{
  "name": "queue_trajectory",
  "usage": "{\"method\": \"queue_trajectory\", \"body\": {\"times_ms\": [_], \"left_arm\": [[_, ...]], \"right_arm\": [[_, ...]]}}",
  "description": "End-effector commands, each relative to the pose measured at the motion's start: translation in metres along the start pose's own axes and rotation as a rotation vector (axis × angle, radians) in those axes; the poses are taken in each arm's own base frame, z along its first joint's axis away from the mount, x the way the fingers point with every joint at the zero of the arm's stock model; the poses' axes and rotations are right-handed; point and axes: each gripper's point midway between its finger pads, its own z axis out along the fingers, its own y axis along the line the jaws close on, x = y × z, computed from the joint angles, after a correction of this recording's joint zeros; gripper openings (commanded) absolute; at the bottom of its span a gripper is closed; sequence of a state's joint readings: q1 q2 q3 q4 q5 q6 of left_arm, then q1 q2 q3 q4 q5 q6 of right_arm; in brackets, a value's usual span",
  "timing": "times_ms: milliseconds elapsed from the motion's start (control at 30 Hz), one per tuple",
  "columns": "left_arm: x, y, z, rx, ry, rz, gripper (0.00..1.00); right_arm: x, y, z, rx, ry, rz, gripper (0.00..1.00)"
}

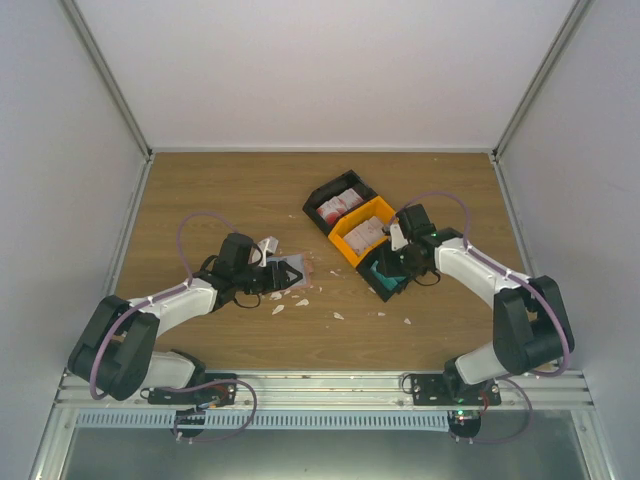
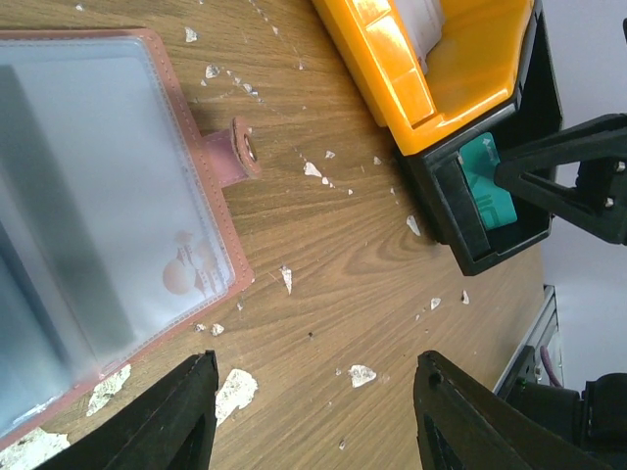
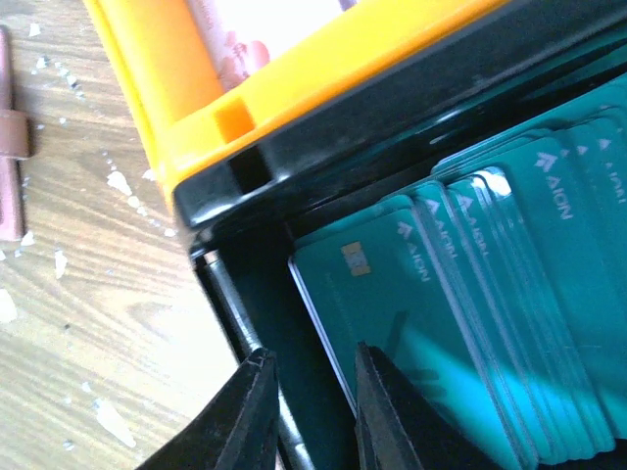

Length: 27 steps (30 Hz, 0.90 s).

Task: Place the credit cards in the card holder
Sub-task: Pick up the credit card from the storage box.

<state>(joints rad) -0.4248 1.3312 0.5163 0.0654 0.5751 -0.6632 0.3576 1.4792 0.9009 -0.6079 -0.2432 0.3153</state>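
The card holder point(image 2: 201, 294) lies open on the table, with a salmon-pink edge and clear light blue pockets; it also shows in the top view point(image 1: 288, 270). My left gripper point(image 2: 313, 416) is open and empty, just above the table beside the holder's edge. Teal credit cards point(image 3: 470, 294) stand in a stack in a black bin point(image 1: 384, 285). My right gripper point(image 3: 309, 397) reaches into that bin, its jaws a narrow gap apart at the front card's left edge, holding nothing. Pale pink cards point(image 3: 245, 39) are in the orange bin point(image 1: 345, 243). Red-and-white cards point(image 1: 340, 206) are in the far black bin.
The three bins stand in a diagonal row at centre right. Small white scraps point(image 2: 361, 374) lie scattered on the wood between the holder and the bins. The holder's snap strap point(image 2: 235, 157) points toward the bins. The right arm's gripper shows in the left wrist view point(image 2: 568, 181).
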Motion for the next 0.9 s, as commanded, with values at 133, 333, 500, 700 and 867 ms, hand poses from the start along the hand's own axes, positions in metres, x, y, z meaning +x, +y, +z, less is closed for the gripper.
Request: {"method": "queue_trajectory", "body": {"times_ms": [133, 333, 500, 700, 867], "left_arm": [[-0.004, -0.001, 0.002, 0.01, -0.029, 0.024, 0.57], [-0.002, 0.001, 0.003, 0.006, -0.025, 0.02, 0.57], [-0.002, 0.001, 0.003, 0.005, -0.026, 0.021, 0.57], [-0.002, 0.002, 0.002, 0.002, -0.026, 0.021, 0.57], [-0.002, 0.002, 0.003, 0.001, -0.027, 0.023, 0.57]], "right_arm": [[0.014, 0.02, -0.008, -0.119, 0.038, -0.016, 0.29], [0.011, 0.034, -0.013, -0.196, 0.027, -0.028, 0.35], [0.009, 0.046, -0.019, -0.266, 0.009, -0.045, 0.4], [0.0, 0.038, -0.021, -0.206, -0.039, -0.035, 0.44], [-0.007, 0.028, -0.023, -0.143, -0.087, -0.061, 0.46]]}}
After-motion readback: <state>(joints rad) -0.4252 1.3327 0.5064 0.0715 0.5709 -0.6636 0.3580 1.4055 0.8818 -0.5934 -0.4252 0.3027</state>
